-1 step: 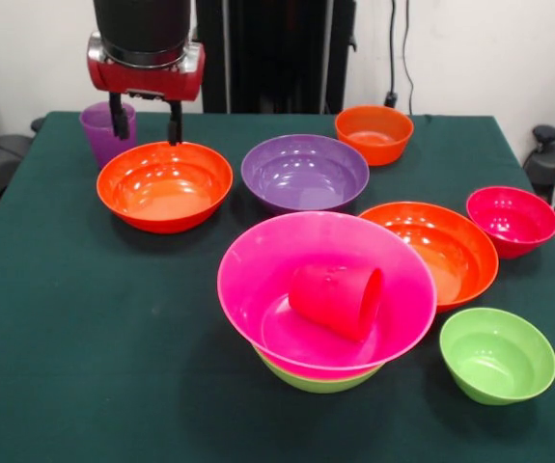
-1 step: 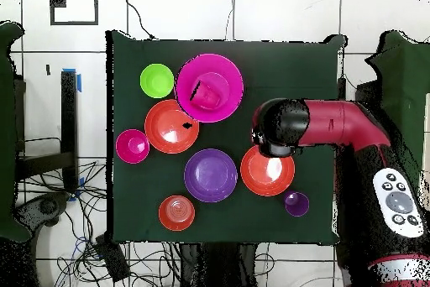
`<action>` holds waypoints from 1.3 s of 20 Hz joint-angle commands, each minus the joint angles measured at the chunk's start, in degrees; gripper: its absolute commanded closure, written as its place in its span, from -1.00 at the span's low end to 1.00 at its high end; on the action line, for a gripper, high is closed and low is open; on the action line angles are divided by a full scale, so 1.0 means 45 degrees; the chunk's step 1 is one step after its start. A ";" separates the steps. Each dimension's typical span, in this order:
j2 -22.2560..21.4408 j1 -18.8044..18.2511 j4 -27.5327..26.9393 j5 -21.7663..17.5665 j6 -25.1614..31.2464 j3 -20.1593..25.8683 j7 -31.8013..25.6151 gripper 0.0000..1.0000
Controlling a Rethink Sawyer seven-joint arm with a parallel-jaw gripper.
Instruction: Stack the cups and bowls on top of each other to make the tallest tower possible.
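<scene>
We see the claw [image 1: 148, 122] hanging over the near rim of an orange bowl [image 1: 164, 185], its 2 fingers fully open and holding nothing. Just behind it stands the purple cup [image 1: 104, 132], upright, close to the tabletop's [image 1: 74, 328] far corner.

The tower [image 1: 325, 289] sits toward the near side: a wide hot pink bowl [image 1: 258, 280] nested on a lime green bowl [image 1: 316, 381] that shows only as a sliver beneath. Inside the pink bowl the red-pink cup [image 1: 335, 299] lies on its side, long axis running roughly left to right in the front view, its open mouth turned to the right and slightly toward the camera.

Around it we count a second orange bowl [image 1: 446, 246] tucked just behind the tower's right side, a small lime green bowl [image 1: 497, 354] near the front right edge, a small red-pink bowl [image 1: 512, 220] by the right edge, a purple bowl [image 1: 304, 172] in the middle, and a small orange bowl [image 1: 374, 133] close to the far edge.

The largest open stretch of tabletop is the near left area, in front of the first orange bowl. From overhead, the arm [image 2: 336, 124] reaches in from one side over that bowl [image 2: 267, 171].
</scene>
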 commanded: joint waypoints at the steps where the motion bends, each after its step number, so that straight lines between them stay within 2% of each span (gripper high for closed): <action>1: -0.0647 -0.0060 0.1463 -0.0804 -0.0039 0.0237 -0.2247 -1.00; 10: -0.1501 -0.0086 0.2779 -0.0816 -0.0562 0.0153 -0.1452 -1.00; 15: -0.1546 -0.0263 0.3404 -0.0695 -0.1241 0.0244 -0.1068 -1.00; 20: -0.0676 -0.0265 0.3381 -0.0870 -0.2002 0.0475 -0.1026 -1.00; 23: 0.0458 0.0209 0.2601 -0.0892 -0.2188 0.0603 -0.0739 -1.00; 26: 0.1174 0.0545 0.2020 -0.0697 -0.2343 0.0636 -0.0413 -1.00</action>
